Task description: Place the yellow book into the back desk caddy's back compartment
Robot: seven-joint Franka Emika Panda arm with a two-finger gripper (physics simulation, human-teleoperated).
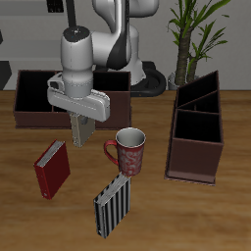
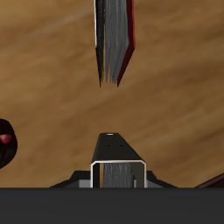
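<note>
My gripper [image 1: 82,122] is shut on the yellow book [image 1: 84,133], a dull tan-grey slab hanging upright below the fingers. It is held above the table, just in front of the back desk caddy [image 1: 29,101], a long low dark brown box at the table's back. The arm covers the caddy's middle, so I cannot make out the back compartment. In the wrist view the book's grey edge [image 2: 114,175] sits clamped in the gripper [image 2: 114,164], over bare wood.
A red book [image 1: 53,169] [image 2: 115,44] stands upright on the table nearer the front edge. A striped book [image 1: 113,204] stands near that edge. A red patterned mug [image 1: 128,150] [image 2: 4,144] is beside the gripper. A second, narrower caddy [image 1: 196,132] with sloping sides stands at the right side.
</note>
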